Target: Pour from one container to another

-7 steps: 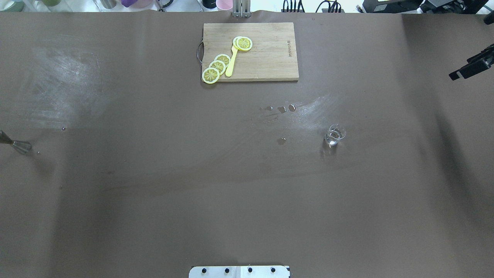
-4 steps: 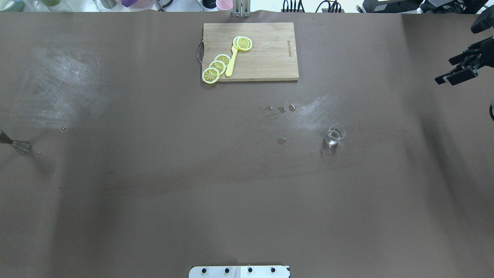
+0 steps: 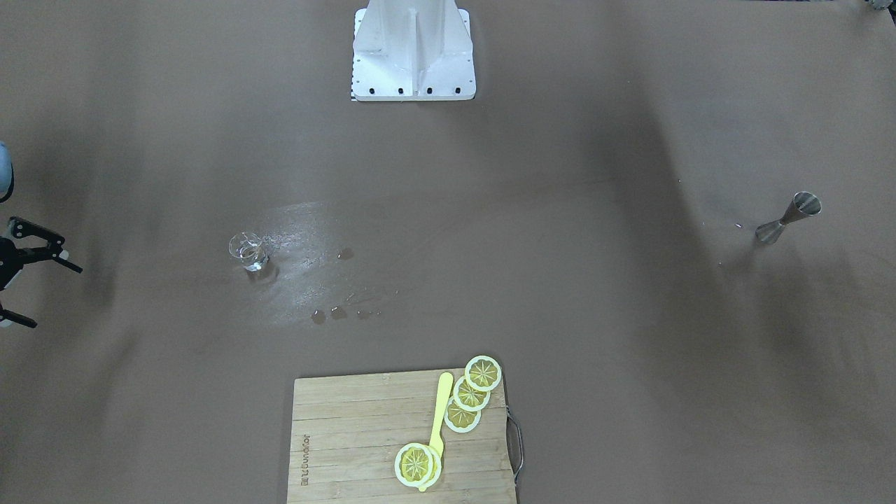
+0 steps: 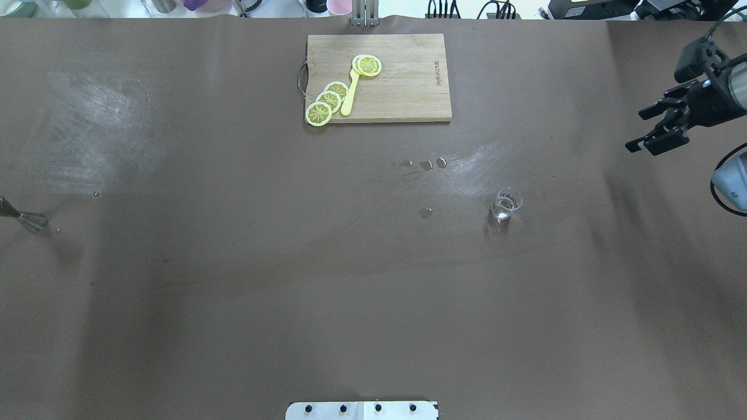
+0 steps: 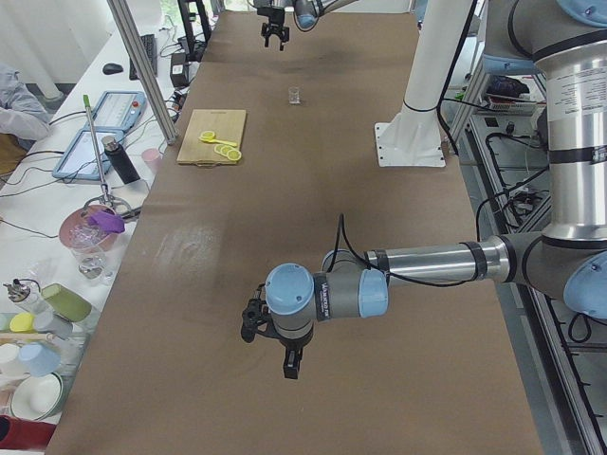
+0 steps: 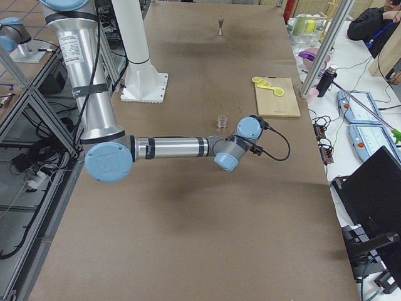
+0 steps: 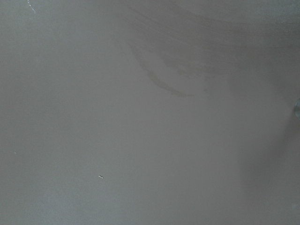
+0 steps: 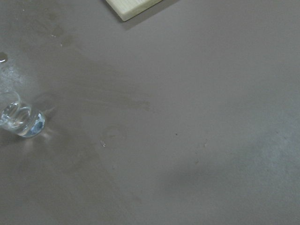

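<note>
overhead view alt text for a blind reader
A small glass stands right of centre on a brown table, the open right pincer off to its right. A jigger stands at the left edge; a board with lemon slices lies at the back.

This is a robotics research lab, not a kitchen. A long table under brown sheeting carries a bolted white pedestal, and a grey-and-blue industrial robot arm reaches across it. Aluminium posts stand along one edge, and loose cables trail over the floor. A side bench holds cased tablets and coloured cups and bowls (props, by their look). A seated operator and a desktop monitor flank the table.
</note>
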Action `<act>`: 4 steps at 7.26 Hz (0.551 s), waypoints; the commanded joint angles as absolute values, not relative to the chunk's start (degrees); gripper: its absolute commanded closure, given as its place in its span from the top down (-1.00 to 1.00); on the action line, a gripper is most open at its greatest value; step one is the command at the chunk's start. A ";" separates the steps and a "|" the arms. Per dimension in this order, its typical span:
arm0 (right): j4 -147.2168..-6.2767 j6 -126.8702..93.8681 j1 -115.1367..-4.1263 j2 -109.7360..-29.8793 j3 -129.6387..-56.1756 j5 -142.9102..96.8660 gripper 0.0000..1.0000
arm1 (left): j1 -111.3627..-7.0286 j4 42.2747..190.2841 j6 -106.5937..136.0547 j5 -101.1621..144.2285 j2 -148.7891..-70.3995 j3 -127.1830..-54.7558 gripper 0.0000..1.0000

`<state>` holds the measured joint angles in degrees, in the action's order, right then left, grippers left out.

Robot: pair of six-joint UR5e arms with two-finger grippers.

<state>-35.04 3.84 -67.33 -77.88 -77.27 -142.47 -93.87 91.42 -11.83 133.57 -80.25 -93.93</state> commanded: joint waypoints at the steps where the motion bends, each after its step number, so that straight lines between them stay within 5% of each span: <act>1: -25.09 4.13 -65.83 -77.96 -75.68 -142.29 1.00 | -93.78 91.49 -11.87 133.51 -80.24 -93.61 0.96; 4: -19.52 4.22 -64.61 -77.35 -75.50 -143.52 1.00 | -93.78 91.93 -11.78 133.33 -80.33 -92.73 0.96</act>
<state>-21.40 4.11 -65.37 -77.74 -75.50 -142.74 -93.80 91.64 -11.81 133.41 -80.27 -93.26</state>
